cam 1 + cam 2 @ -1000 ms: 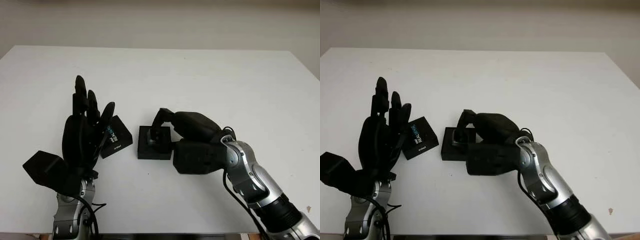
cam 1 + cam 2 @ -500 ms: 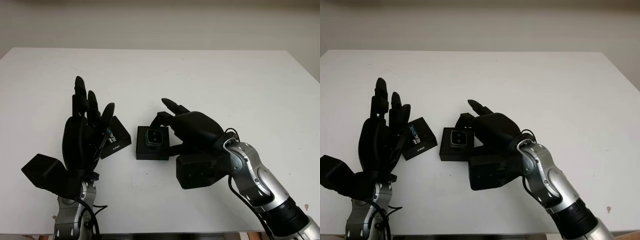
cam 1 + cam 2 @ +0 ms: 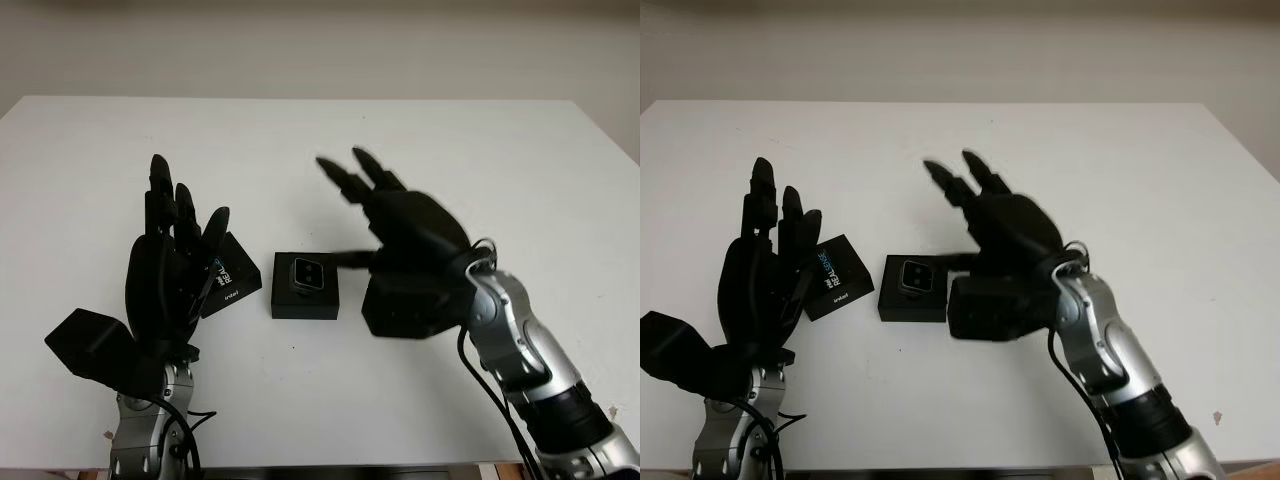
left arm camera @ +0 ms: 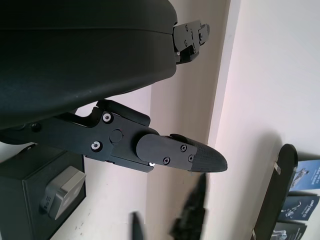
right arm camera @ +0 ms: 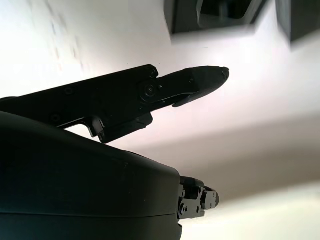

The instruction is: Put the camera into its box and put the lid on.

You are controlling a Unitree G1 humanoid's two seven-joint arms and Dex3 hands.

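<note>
Left eye view showed a white table (image 3: 480, 160) with both black hands raised above it. At the left, the left hand (image 3: 170, 265) stood upright with its palm turned toward the middle of the table, holding nothing, open. Just beside it, partly hidden behind its fingers, the black lid (image 3: 230, 275) lay tilted on the tabletop, with white and blue lettering on its top face; whether the fingers touched it could not be told. Near the lid but apart from it, at the table's middle, sat the open black box (image 3: 305, 287) with the small grey camera (image 3: 306, 272) lying inside it, lens side up. To the right of the box the right hand (image 3: 400, 225) was lifted clear of the table, open and empty, two fingers pointing up and away while its thumb (image 3: 350, 259) reached toward the box's right edge, close to it. The silver forearm ran down to the lower right corner. In the left wrist view the camera (image 4: 62, 192) sat in its box (image 4: 30, 200) beyond the hand's finger
</note>
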